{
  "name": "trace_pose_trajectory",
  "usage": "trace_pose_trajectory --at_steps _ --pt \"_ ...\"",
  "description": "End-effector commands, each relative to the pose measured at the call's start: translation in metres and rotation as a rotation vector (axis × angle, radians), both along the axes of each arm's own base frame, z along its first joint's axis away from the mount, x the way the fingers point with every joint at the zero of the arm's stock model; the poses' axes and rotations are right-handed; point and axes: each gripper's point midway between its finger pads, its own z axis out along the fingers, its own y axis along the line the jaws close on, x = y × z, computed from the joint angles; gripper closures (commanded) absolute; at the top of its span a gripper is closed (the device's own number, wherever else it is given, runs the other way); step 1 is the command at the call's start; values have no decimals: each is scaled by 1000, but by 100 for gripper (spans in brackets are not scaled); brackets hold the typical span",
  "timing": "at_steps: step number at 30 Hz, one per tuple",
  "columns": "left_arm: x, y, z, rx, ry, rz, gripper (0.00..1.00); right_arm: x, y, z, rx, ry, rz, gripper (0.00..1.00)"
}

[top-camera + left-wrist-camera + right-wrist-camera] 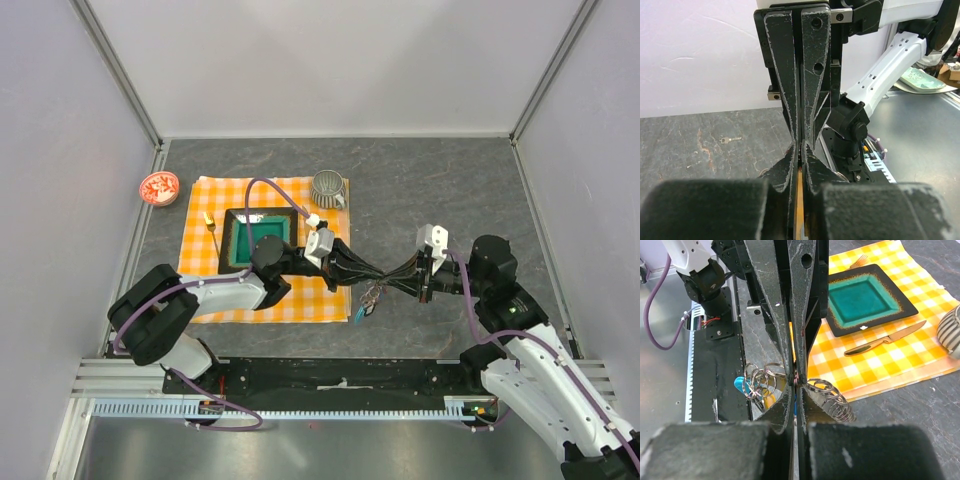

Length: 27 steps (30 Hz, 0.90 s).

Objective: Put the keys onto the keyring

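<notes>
My two grippers meet tip to tip above the dark table, just right of the checked cloth. The left gripper (pixel 380 278) (pixel 800 150) is shut on a thin yellow strip, seen edge-on, apparently a yellow key tag. The right gripper (pixel 398 280) (pixel 795 385) is shut where the keyring (pixel 832 397) passes between its tips; a blue sliver shows in the gap. Wire loops bulge out on both sides of the fingers. The cyan tag (pixel 740 385) (pixel 358 315) hangs below the cluster. One small loose key (pixel 730 140) lies on the table.
A yellow checked cloth (pixel 290 200) carries a green square plate (pixel 262 238), a knife (pixel 885 341) and a fork (pixel 212 232). A ribbed grey cup (pixel 328 187) stands at the cloth's far right corner. A red bowl (pixel 158 187) sits at the far left.
</notes>
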Motion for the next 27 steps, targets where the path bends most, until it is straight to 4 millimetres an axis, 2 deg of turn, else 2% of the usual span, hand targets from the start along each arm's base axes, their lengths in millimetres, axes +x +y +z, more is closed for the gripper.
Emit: trace_pose_trajectory --at_steps 1,2,4,5,8,9,10,12,13,15,17,22,27 --pt "-12 14 49 -167 -158 -7 85 4 -1 18 9 -55 -13 100" --pt "-6 14 42 -130 -134 3 73 5 -3 19 -10 -43 -28 100" --pt "-3 17 44 -96 -147 8 65 12 -9 17 -62 -64 -69 100" --pt "4 16 30 -18 -98 18 62 10 -13 19 -93 -47 -81 100" --pt "14 15 32 65 -164 54 60 15 -24 18 -183 -49 -124 100" --pt "18 15 12 163 -151 56 59 16 -27 17 -208 -49 -134 100" --pt "21 12 25 163 -177 60 59 19 -29 15 -236 -55 -138 100" --pt "21 12 17 229 -170 46 59 18 -33 18 -265 -50 -144 100" --pt "22 10 26 224 -182 37 58 18 -32 17 -279 -54 -135 100" --pt "22 5 30 232 -183 18 58 19 -32 20 -300 -59 -139 100" --pt "21 0 22 263 -163 3 58 21 -31 19 -342 -62 -132 100" --pt "16 -14 19 307 -204 -13 58 20 -25 15 -400 -56 -101 100" --pt "13 -19 6 363 -183 -29 61 20 -25 17 -421 -70 -100 100"
